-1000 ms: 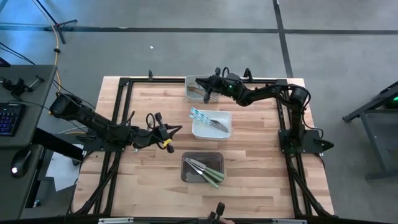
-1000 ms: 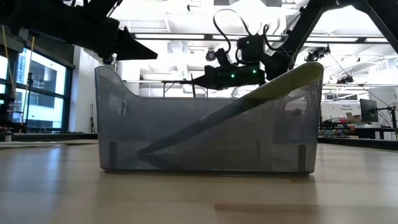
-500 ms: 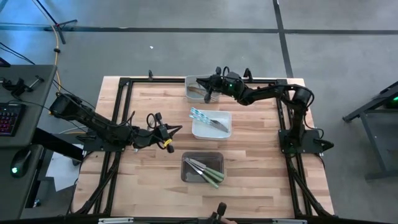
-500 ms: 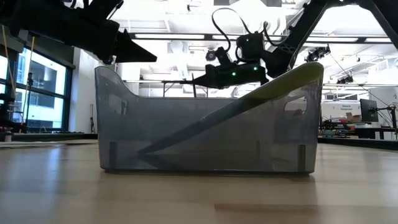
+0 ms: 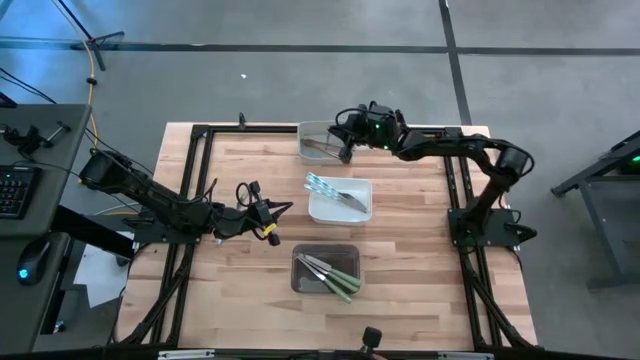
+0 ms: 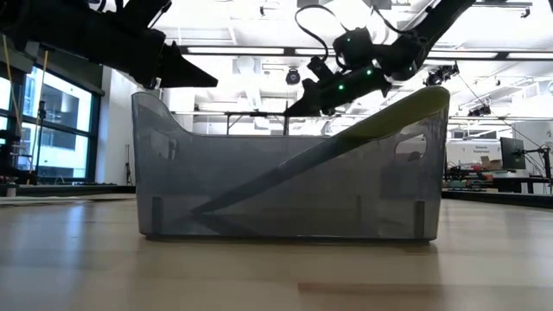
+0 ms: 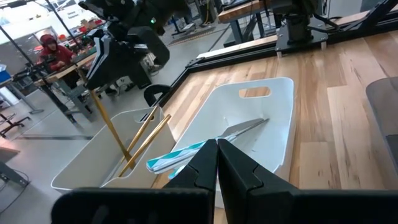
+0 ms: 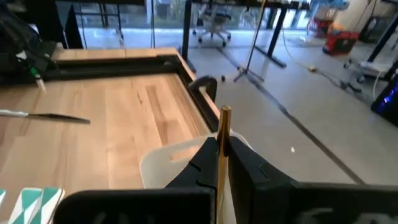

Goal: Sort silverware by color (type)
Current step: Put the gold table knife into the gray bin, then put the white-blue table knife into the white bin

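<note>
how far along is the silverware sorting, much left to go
Nearly done. Green-handled pieces sit in the grey bin, blue-handled ones in the white bin, tan wood-handled ones in the clear far bin. In hand: the right claw holds a tan-handled piece upright over that bin. A loose knife shows on the table. The left claw waits mid-table.

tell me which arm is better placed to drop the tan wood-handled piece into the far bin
The right. Its gripper is shut on the tan wood-handled piece, right over the far clear plastic bin holding other tan pieces. The left gripper waits shut over the table, away from every bin.
</note>
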Available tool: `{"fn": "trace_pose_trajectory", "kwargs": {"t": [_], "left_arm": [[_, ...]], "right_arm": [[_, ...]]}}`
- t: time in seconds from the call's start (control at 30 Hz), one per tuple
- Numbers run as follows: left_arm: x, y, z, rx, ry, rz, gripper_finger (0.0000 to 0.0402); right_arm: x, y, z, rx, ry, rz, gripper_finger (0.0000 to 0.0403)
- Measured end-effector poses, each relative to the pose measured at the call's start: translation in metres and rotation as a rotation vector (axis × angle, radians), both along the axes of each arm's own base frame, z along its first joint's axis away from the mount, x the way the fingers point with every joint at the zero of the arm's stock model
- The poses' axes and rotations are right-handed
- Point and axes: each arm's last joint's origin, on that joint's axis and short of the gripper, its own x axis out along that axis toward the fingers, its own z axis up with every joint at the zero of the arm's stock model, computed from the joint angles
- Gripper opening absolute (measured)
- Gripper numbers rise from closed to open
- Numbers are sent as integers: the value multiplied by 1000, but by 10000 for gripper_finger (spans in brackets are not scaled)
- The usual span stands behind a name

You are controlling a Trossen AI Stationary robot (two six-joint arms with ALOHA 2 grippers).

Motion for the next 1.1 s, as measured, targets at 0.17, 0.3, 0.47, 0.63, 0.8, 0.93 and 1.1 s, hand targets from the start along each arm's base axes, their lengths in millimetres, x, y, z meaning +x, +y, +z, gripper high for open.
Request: {"fn": "trace_pose_trajectory", "kwargs": {"t": [0.17,0.3,0.47,0.63,0.8,0.93,1.1], "left_arm": [[0,0,0,-1,-1,0,3],[0,0,0,-1,-1,0,3],[0,0,0,-1,-1,0,3],[0,0,0,-1,-2,0,3],[0,0,0,-23,-12,-9,3],[1,-1,0,-49,-17,-38,3],[2,4,-3,-110,-17,-36,3]], "right_arm": [[-9,4,-1,73,98,-61,0],[-23,10,-16,175,278,-133,0],[-30,13,-9,175,341,-191,0],[-29,12,-3,173,299,-196,0],[-31,15,-10,220,343,-162,0],[-33,17,-13,246,385,-162,11],[-31,21,1,227,456,-118,39]]}}
